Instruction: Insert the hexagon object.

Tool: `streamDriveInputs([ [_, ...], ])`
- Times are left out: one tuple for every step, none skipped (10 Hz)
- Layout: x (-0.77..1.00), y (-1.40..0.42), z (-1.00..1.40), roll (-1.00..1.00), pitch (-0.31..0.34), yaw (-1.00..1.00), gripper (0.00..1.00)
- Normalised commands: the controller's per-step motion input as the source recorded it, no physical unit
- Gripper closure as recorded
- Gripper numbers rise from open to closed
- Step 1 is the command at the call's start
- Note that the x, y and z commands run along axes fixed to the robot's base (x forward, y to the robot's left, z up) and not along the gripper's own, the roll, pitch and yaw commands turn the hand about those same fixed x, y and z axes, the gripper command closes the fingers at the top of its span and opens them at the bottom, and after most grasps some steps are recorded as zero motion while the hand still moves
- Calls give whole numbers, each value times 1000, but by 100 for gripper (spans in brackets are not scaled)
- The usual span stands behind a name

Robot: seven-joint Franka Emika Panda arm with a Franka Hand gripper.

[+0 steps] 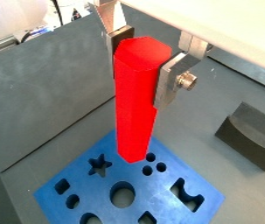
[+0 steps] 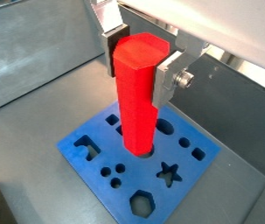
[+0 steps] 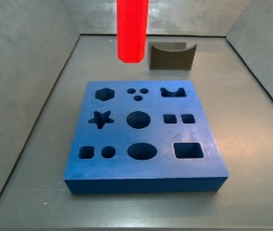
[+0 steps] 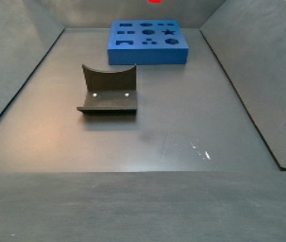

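grey tabletop [image 4: 171, 123] below; gripper [image 1: 146, 54] fingers [image 1: 177, 72] pinching the upright red hexagon object [image 1: 135, 96], hanging above the blue block [image 2: 141, 162].

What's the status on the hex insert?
Gripper shut on hexagon object, upright above blue block. Not yet in hexagon hole. Nothing in the way; fixture stands behind.
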Motion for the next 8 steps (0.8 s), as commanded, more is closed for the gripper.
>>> streamDriveInputs([
  [-369,71,-500,1,-50,-883,100],
  [-409,117,-611,7,-66,-849,100],
  [-414,123,-634,1,-69,-846,100],
  [-331,49,-706,0,-67,-914,100],
  [-311,71,-660,0,-80,-911,100],
  [-291,86,-611,9,-89,-909,100],
  [-251,94,-526,17,-107,-906,100],
  [-86,229,-211,24,-40,-763,100],
])
